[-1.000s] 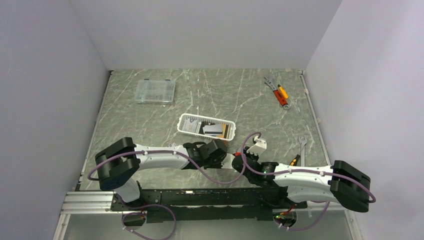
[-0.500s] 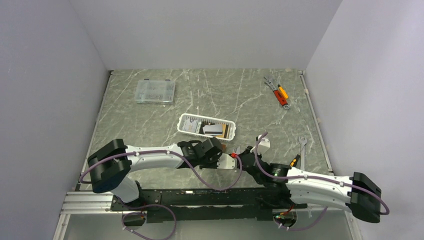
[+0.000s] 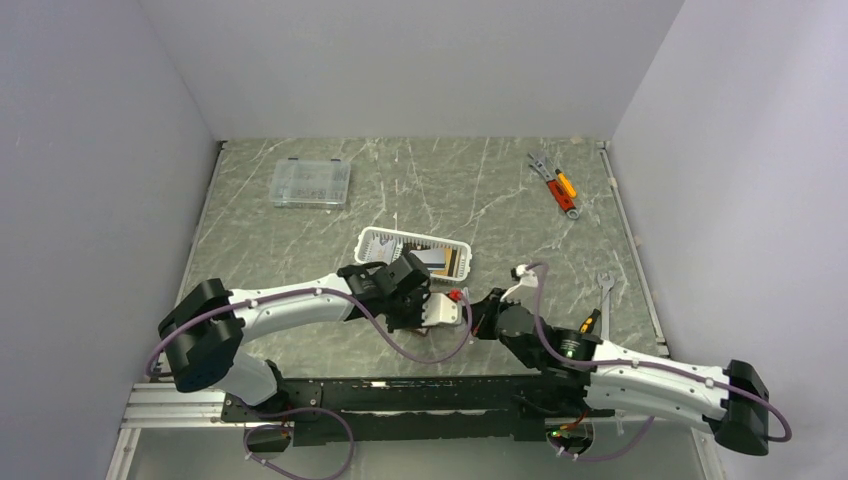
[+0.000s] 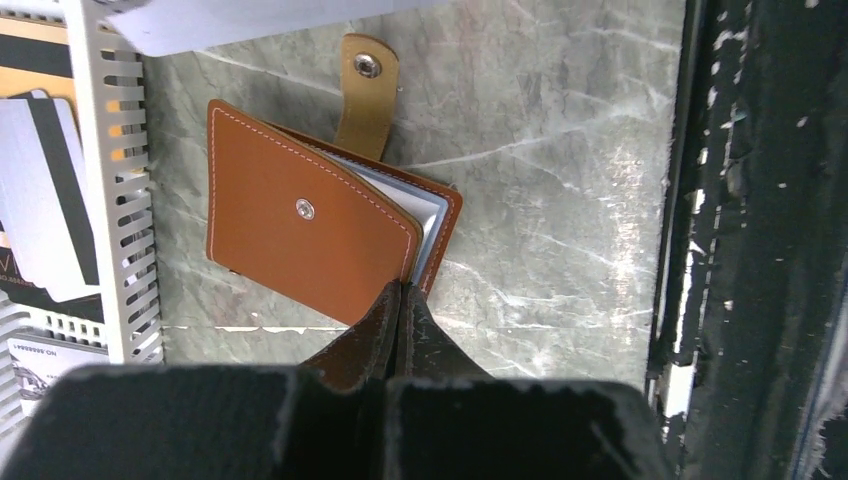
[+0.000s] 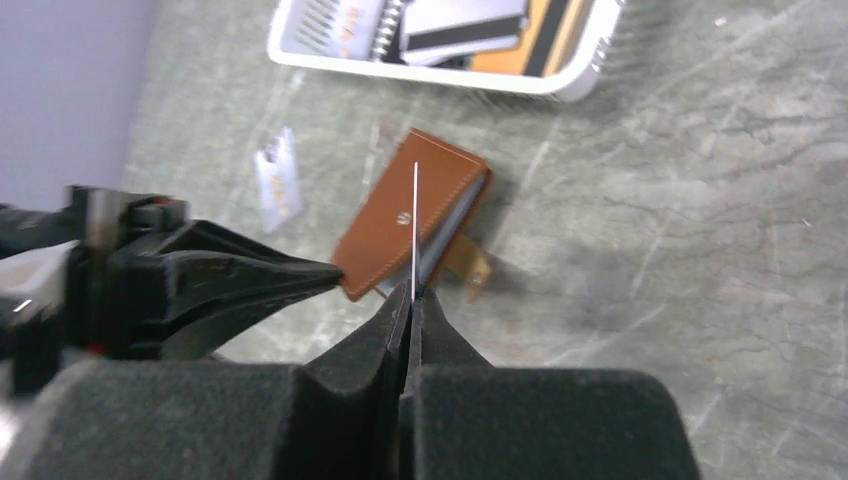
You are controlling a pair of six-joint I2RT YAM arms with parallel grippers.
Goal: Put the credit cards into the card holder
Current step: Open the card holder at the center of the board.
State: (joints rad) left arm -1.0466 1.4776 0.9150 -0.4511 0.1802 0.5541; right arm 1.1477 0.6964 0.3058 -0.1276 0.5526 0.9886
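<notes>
The left gripper (image 4: 400,297) is pinched shut on a corner of the small brown leather card holder (image 4: 300,225), which lies half open beside the white slotted plastic basket (image 4: 110,200). Only the right wrist view shows the right gripper (image 5: 411,300) clamped on a thin credit card (image 5: 414,220), edge-on and in line with the holder. From overhead the arms hide both.

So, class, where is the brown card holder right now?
In the left wrist view, the card holder lies left of centre on the table, just beside the white basket.

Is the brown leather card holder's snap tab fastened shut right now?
No, the tab sticks out loose beyond the card holder, its snap apart from the cover's stud.
</notes>
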